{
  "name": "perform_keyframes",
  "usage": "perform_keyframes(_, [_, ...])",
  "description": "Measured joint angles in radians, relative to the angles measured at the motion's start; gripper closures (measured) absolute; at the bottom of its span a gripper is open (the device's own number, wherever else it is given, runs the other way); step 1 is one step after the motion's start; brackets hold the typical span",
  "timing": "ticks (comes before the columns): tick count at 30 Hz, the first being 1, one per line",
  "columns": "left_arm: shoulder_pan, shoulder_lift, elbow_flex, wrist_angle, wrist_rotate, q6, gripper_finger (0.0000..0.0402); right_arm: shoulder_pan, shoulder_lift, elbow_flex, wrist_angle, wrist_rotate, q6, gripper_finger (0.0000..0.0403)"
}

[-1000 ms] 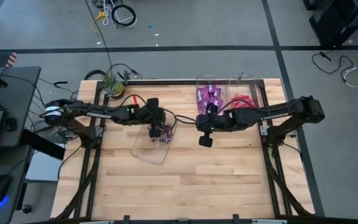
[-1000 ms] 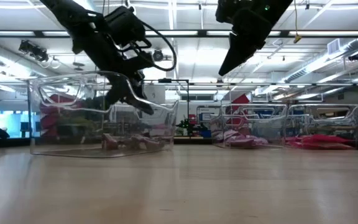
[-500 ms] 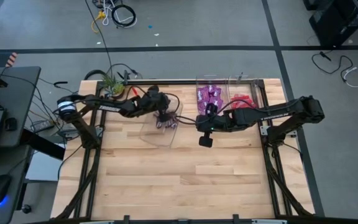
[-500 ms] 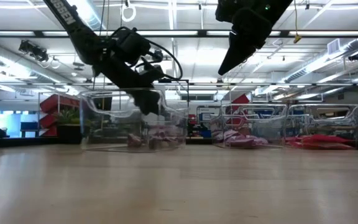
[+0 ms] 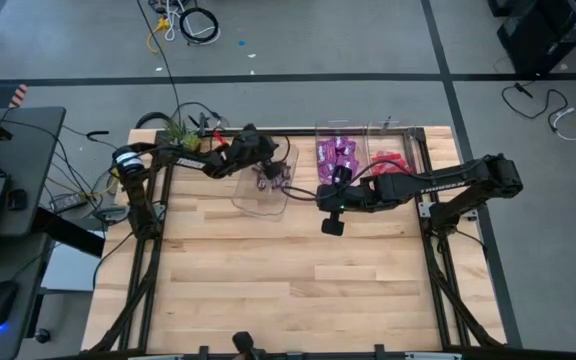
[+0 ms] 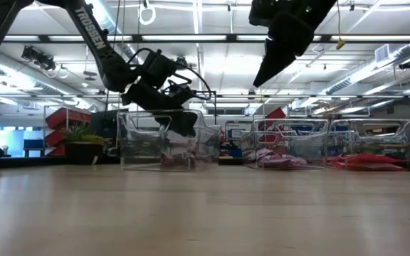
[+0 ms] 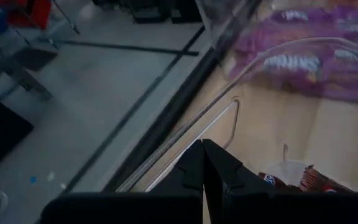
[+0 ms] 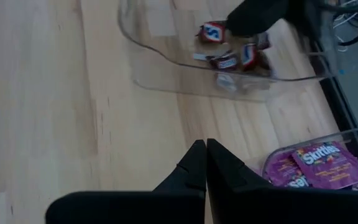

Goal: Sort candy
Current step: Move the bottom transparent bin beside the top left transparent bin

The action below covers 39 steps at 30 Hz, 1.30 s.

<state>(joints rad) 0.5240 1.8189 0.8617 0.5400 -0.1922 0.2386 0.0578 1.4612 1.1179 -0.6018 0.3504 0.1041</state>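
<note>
Candy, small dark brown wrapped pieces (image 8: 227,61), lies in a clear plastic tray (image 5: 260,195) at far centre-left of the wooden surface (image 5: 288,280); flat purple packets (image 5: 336,153) and red packets (image 5: 392,160) fill trays to its right. Step in hand, by my reading: shifting the brown-piece tray toward the far row. Left pincer (image 5: 265,172) sits clenched inside that tray; whether it presses the wall, cannot tell. Right pincer (image 5: 330,226) hangs clenched and empty near centre. Next: seat the tray, withdraw cleanly.
</note>
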Motion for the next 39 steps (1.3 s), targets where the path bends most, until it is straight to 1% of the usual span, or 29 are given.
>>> perform_keyframes(3, [0.001, -0.045, 0.027, -0.052, 0.003, 0.032, 0.0401, 0.000, 0.000, 0.000, -0.015, 0.000, 0.000, 0.0403])
perform_keyframes(5, [-0.001, -0.106, 0.037, -0.103, 0.033, 0.068, 0.0401, 0.001, 0.000, 0.000, -0.036, 0.000, 0.001, 0.0403])
perform_keyframes(7, [-0.005, -0.180, 0.036, -0.190, 0.079, 0.089, 0.0401, 0.001, 0.000, 0.000, -0.057, 0.000, 0.001, 0.0403])
perform_keyframes(10, [-0.019, -0.306, 0.035, -0.399, 0.195, 0.143, 0.0401, 0.006, 0.000, 0.000, -0.058, 0.001, 0.001, 0.0403])
perform_keyframes(13, [-0.057, -0.436, 0.035, -0.620, 0.368, 0.215, 0.0401, 0.015, 0.000, 0.000, -0.046, 0.001, 0.001, 0.0403])
perform_keyframes(16, [-0.124, -0.536, 0.035, -0.814, 0.522, 0.255, 0.0401, 0.023, 0.000, 0.000, -0.028, 0.000, 0.001, 0.0403])
perform_keyframes(18, [-0.189, -0.588, 0.035, -0.892, 0.573, 0.257, 0.0401, 0.028, 0.000, 0.000, -0.016, 0.000, 0.001, 0.0403])
perform_keyframes(19, [-0.226, -0.604, 0.035, -0.926, 0.576, 0.258, 0.0401, 0.029, 0.000, 0.000, -0.012, 0.000, 0.001, 0.0403])
perform_keyframes(21, [-0.304, -0.617, 0.035, -0.993, 0.534, 0.255, 0.0401, 0.033, 0.000, 0.000, -0.005, 0.000, 0.001, 0.0403])
perform_keyframes(23, [-0.377, -0.608, 0.035, -1.060, 0.451, 0.250, 0.0401, 0.035, 0.000, 0.000, -0.001, 0.000, 0.001, 0.0403])
perform_keyframes(25, [-0.437, -0.584, 0.035, -1.097, 0.346, 0.241, 0.0401, 0.036, 0.000, 0.000, -0.001, 0.000, 0.006, 0.0403])
perform_keyframes(27, [-0.477, -0.547, 0.035, -1.092, 0.225, 0.204, 0.0401, 0.036, 0.000, 0.000, -0.001, 0.005, 0.009, 0.0403])
perform_keyframes(29, [-0.492, -0.505, 0.035, -1.074, 0.109, 0.183, 0.0401, 0.036, 0.000, 0.000, -0.001, 0.012, 0.009, 0.0403])
perform_keyframes(30, [-0.493, -0.484, 0.035, -1.065, 0.067, 0.175, 0.0401, 0.036, 0.000, 0.000, -0.001, 0.013, 0.009, 0.0403])
perform_keyframes(34, [-0.492, -0.379, 0.035, -1.013, 0.002, 0.150, 0.0401, 0.036, 0.000, 0.000, -0.003, 0.015, 0.008, 0.0403])
perform_keyframes(36, [-0.492, -0.332, 0.034, -0.965, -0.051, 0.150, 0.0401, 0.036, 0.000, 0.000, -0.008, 0.015, 0.007, 0.0403])
perform_keyframes(38, [-0.489, -0.291, 0.034, -0.912, -0.103, 0.168, 0.0401, 0.036, 0.000, 0.000, -0.012, 0.016, 0.002, 0.0403])
perform_keyframes(39, [-0.484, -0.275, 0.034, -0.880, -0.112, 0.180, 0.0401, 0.036, 0.000, 0.000, -0.017, 0.017, 0.002, 0.0403])
